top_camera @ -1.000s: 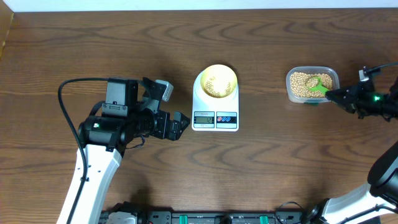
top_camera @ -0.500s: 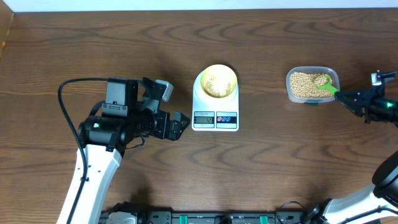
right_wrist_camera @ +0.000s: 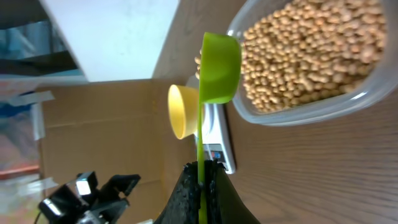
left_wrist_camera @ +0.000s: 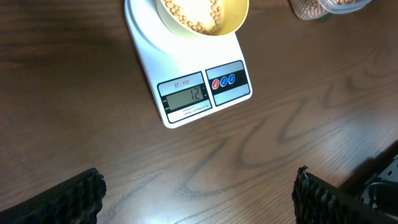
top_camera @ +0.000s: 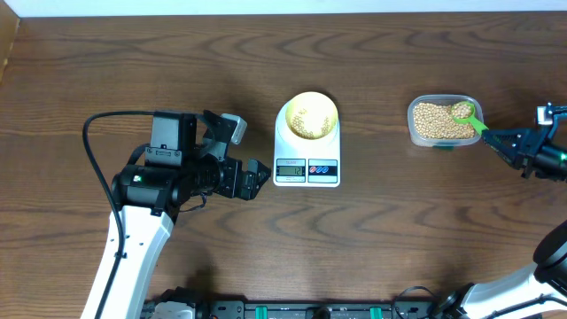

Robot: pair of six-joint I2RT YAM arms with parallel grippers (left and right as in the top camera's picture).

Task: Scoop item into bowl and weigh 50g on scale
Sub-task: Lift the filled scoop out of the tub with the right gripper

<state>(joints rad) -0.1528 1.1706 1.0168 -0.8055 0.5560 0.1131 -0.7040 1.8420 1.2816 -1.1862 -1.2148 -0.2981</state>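
The white scale (top_camera: 306, 152) stands mid-table with the pale yellow bowl (top_camera: 310, 115) on it. The bowl holds some tan beans (left_wrist_camera: 194, 18); the display (left_wrist_camera: 185, 96) reads about 12. A clear tub (top_camera: 443, 120) at the right is full of beans (right_wrist_camera: 311, 56). My right gripper (top_camera: 503, 140) is shut on the handle of a green scoop (top_camera: 466, 113), whose cup holds beans above the tub's right side; the scoop also shows in the right wrist view (right_wrist_camera: 217, 68). My left gripper (top_camera: 252, 182) is open and empty, high over the table left of the scale.
A cardboard box edge (top_camera: 7, 44) sits at the far left of the table. Bare wood lies in front of the scale (left_wrist_camera: 249, 155). The table's back edge meets a white wall (top_camera: 266, 7).
My right gripper has drawn back to the right with the scoop, and the scoop cup has come up out of the beans to the tub's right side. The left arm has not moved.
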